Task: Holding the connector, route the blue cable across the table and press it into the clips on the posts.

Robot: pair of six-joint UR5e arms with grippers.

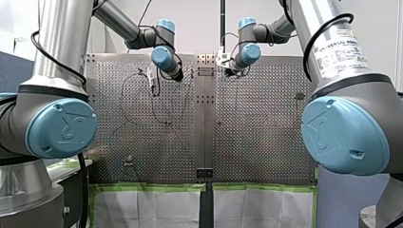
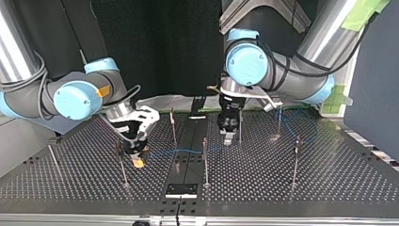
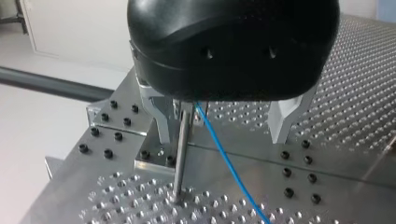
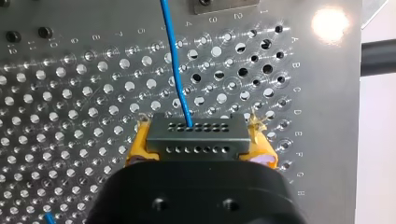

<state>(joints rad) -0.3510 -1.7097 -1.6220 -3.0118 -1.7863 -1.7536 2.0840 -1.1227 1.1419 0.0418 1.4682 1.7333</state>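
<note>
Right wrist view shows one connector (image 4: 196,140), a dark block with two rows of small holes, clamped between the two yellow pads (image 4: 136,148) of my right gripper (image 4: 198,135), low over the perforated table (image 4: 70,116). A single blue cable (image 4: 175,60) leaves its upper row of holes and runs straight away ahead of the gripper. In the top view that gripper sits at the view's left, close to one of the thin upright posts (image 2: 205,157), of which I count seven standing on the table. From there the cable runs along the table toward the middle and reaches my left gripper (image 2: 229,136), then lies in a loose loop among the posts at the view's right. In the left wrist view the two metal fingers (image 3: 161,119) stand apart, gripping nothing. One post (image 3: 181,158) rises in the gap just beside one finger, its top hidden behind the gripper's black body. The cable slants down from near that hidden top to the table, between the fingers and touching neither
</note>
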